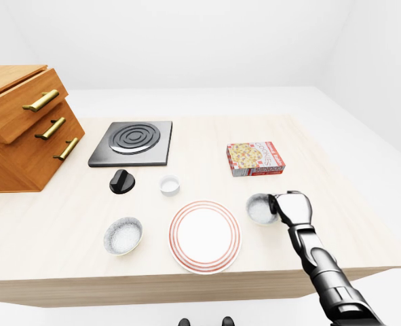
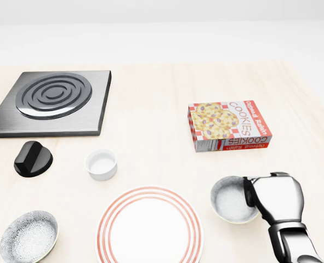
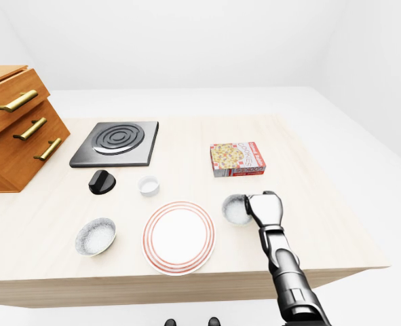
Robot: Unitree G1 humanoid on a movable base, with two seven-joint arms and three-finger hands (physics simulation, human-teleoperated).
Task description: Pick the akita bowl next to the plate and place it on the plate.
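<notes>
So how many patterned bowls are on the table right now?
2: one bowl right of the plate at the right hand, the other bowl left of the plate. None looks hidden.

Lower right of centre, the right hand [image 3: 254,207] touches the akita bowl [image 3: 235,209], just beside the plate [image 3: 178,236] on the tabletop [image 3: 309,197].

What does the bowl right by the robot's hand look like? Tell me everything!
The bowl is small, round and pale, with a speckled grey-white inside and a cream rim. It looks like glazed pottery. It sits upright and empty on the light wooden table, just right of the red-ringed plate, not touching it. The right hand is at its right rim; the fingers seem to touch it.
</notes>
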